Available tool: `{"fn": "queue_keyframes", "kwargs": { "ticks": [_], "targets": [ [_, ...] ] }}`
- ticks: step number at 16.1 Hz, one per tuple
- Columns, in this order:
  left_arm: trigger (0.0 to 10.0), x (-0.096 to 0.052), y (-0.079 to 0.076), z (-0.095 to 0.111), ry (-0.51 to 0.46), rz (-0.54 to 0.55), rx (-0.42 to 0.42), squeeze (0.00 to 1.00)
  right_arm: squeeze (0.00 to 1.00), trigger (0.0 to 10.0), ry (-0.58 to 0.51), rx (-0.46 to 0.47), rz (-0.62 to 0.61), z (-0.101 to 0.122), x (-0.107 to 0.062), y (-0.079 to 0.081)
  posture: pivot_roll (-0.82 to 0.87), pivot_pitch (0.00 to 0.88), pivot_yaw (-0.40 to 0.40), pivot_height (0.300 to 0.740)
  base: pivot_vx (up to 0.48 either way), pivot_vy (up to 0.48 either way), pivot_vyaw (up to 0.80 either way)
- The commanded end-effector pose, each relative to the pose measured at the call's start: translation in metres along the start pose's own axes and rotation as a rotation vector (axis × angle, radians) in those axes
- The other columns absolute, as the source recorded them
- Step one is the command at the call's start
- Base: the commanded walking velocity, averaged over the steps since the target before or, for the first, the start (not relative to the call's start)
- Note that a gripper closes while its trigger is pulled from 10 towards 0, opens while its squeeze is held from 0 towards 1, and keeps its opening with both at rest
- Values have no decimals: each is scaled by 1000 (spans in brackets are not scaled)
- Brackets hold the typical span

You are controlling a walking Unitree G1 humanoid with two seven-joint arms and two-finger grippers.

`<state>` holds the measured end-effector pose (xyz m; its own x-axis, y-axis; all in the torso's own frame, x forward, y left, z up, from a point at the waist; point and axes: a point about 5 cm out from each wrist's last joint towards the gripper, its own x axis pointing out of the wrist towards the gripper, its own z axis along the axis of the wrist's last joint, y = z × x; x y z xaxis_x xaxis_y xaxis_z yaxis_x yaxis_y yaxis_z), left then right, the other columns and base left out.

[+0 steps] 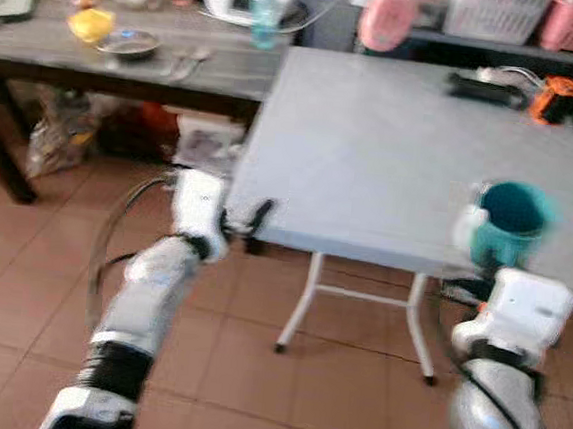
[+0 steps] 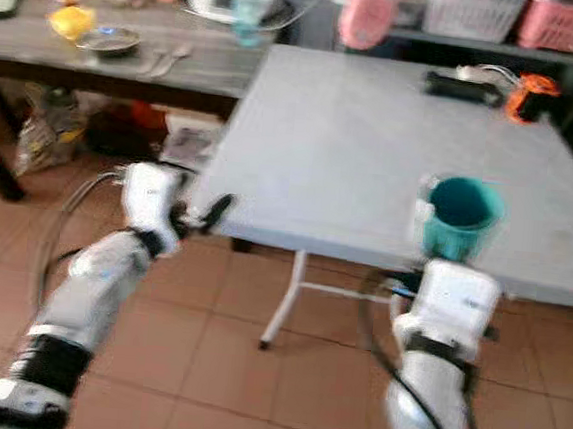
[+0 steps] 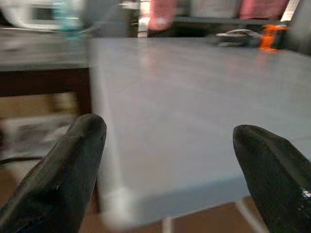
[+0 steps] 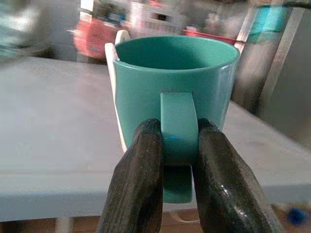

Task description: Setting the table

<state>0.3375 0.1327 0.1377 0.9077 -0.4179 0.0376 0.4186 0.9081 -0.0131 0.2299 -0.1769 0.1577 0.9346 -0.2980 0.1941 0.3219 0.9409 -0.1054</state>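
One teal mug is held upright by the right tool, whose two black fingers are clamped on either side of the mug's handle. The mug sits over the near edge of the grey worktop, toward that worktop's right-hand near corner; its base is clear of the surface. The mug's interior shows nothing inside.

The left tool is released, fingers spread wide with nothing between them, and is positioned just off the grey worktop's near left corner, pointing across its surface.

At the far right corner of the grey worktop lie a black object and, just beside it, an orange-and-black object. A pink round item stands beyond the far edge.

Adjoining the grey worktop's far left side is a darker worktop carrying a small plate, a yellow object, spoons and a clear bottle. Bags rest on the tiled floor beneath it.
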Motion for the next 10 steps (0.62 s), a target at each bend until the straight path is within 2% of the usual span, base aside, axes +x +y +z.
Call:
{"fn": "queue_keyframes", "kwargs": {
  "ticks": [1,10],
  "targets": [
    [10000,3,-7,2,-11,-15,0,0,0,10000,-24,-13,-26,4,1,-7,56,77,4,740,0,480,0],
    [10000,5,-16,1,-27,-17,-18,0,0,10000,-33,-24,-20,6,1,-7,51,83,-2,740,0,480,0]
  ]
}}
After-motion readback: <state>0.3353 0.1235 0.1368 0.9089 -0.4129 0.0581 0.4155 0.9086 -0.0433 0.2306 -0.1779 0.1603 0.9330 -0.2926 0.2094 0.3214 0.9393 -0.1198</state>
